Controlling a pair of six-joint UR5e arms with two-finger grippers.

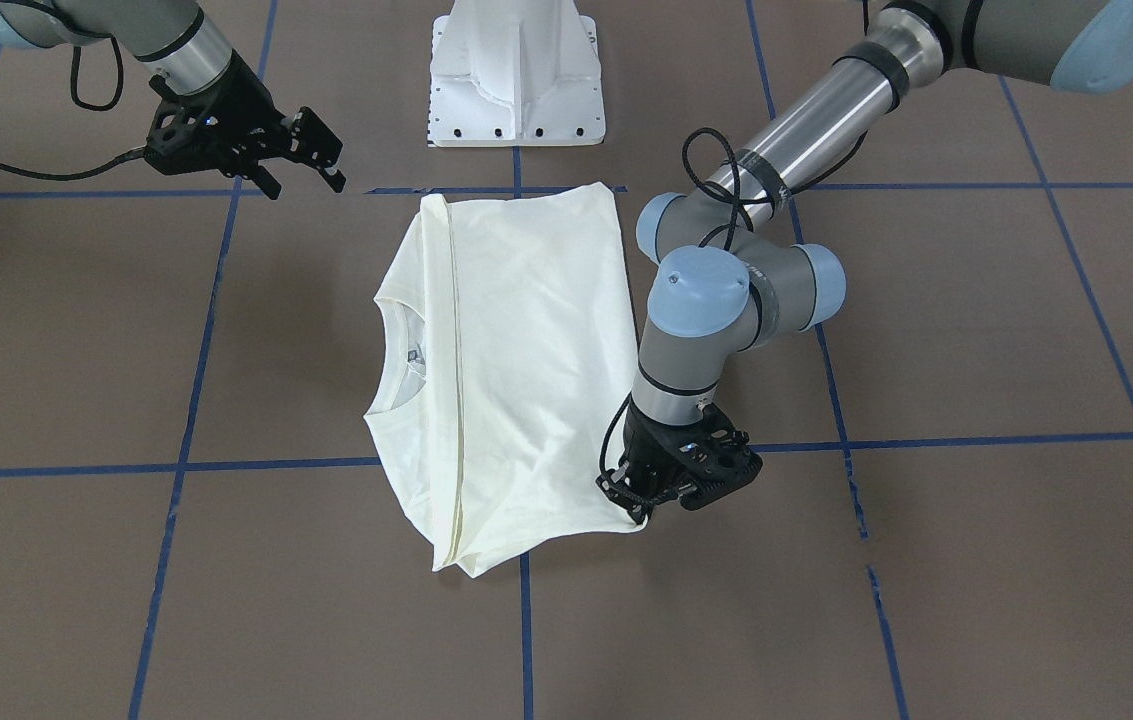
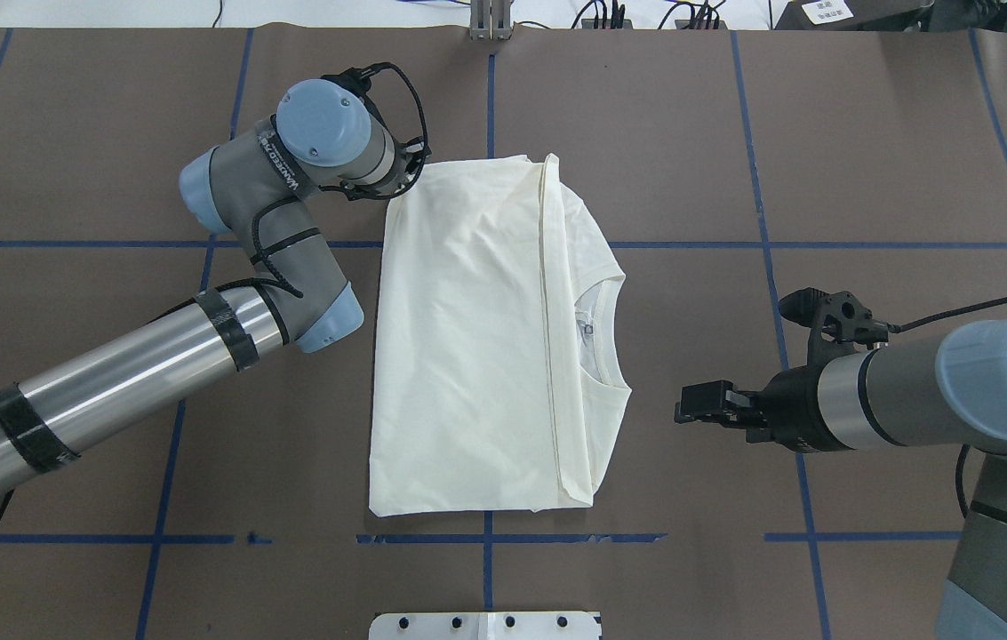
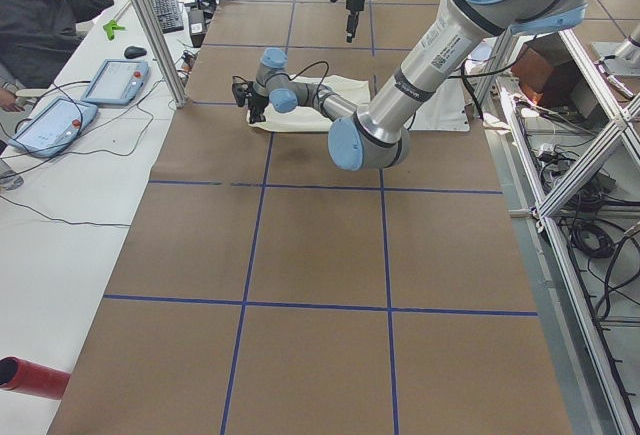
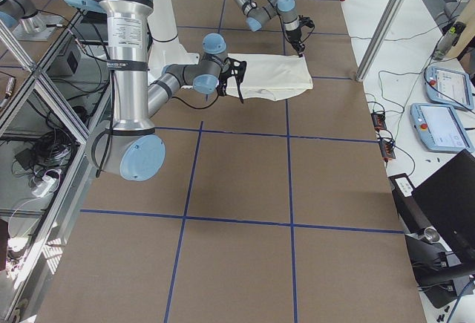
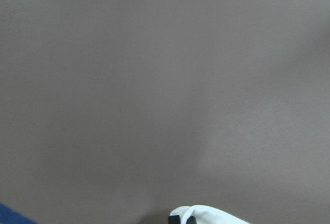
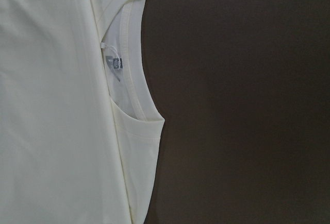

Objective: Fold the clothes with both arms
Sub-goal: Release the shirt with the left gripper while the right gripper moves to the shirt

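While the brown table (image 2: 734, 160) w/ its blue tape grid (image 2: 823, 244) fills the view, the cream T-shirt (image 2: 467, 356) lies mid-table, folded lengthwise, plain side up, collar (image 2: 603, 336) twd robot's right. Left arm (image 2: 130, 373) reaches to the shirt's far-left corner, left gripper (image 1: 648, 505) clamped on that corner. Right arm (image 2: 912, 382) hovers beside the collar, right gripper (image 1: 306, 172) fingers apart, empty, clear of fabric. Tiny neck label (image 6: 116, 63) shows inside collar.

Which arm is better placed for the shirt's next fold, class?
Left: the left tool is down on a corner of the shirt, apparently pinching it; the right tool hangs open, off the cloth.
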